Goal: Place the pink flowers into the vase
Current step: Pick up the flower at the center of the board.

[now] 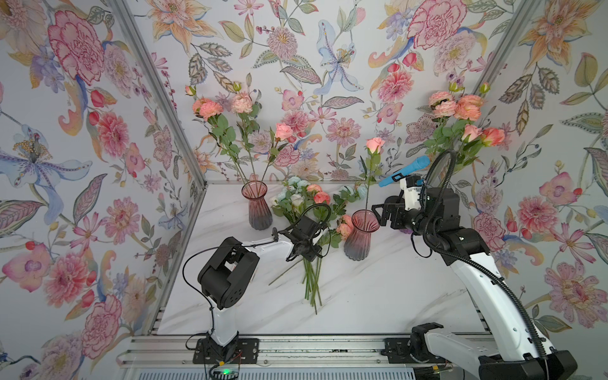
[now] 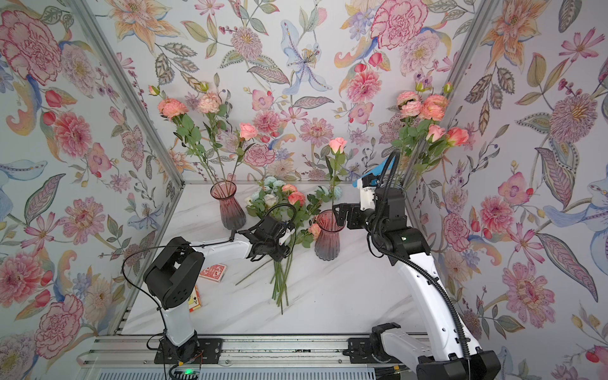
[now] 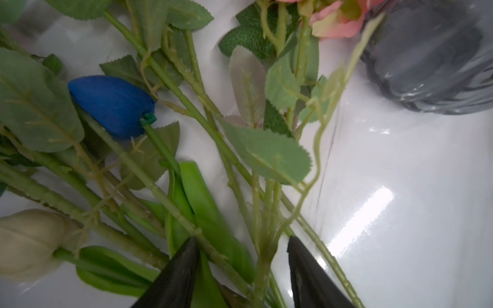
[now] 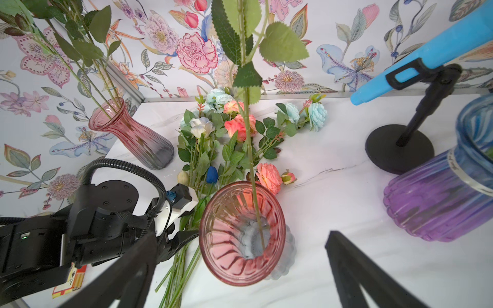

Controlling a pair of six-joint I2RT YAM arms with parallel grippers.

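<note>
A ribbed pink vase (image 1: 358, 245) (image 2: 325, 245) (image 4: 221, 256) stands mid-table with one pink rose (image 1: 375, 144) upright in it. More pink flowers (image 1: 320, 196) (image 4: 268, 176) lie in a mixed pile beside it, stems toward the front. My left gripper (image 1: 307, 255) (image 3: 242, 238) is low over those stems, its jaws apart with several green stems between them; one finger touches a stem. My right gripper (image 1: 381, 215) (image 4: 241, 234) hovers open just above the vase's rim, holding nothing. A pink bloom (image 3: 336, 22) lies next to the vase's grey base (image 3: 432, 66).
A second pink vase (image 1: 257, 205) at the back left holds pink blooms. A blue microphone (image 1: 404, 171) on a black stand and a purple-and-blue vase (image 4: 440, 202) stand at the back right. Playing cards (image 2: 213, 272) lie near the left arm. White and pale blue blooms (image 1: 292, 192) share the pile.
</note>
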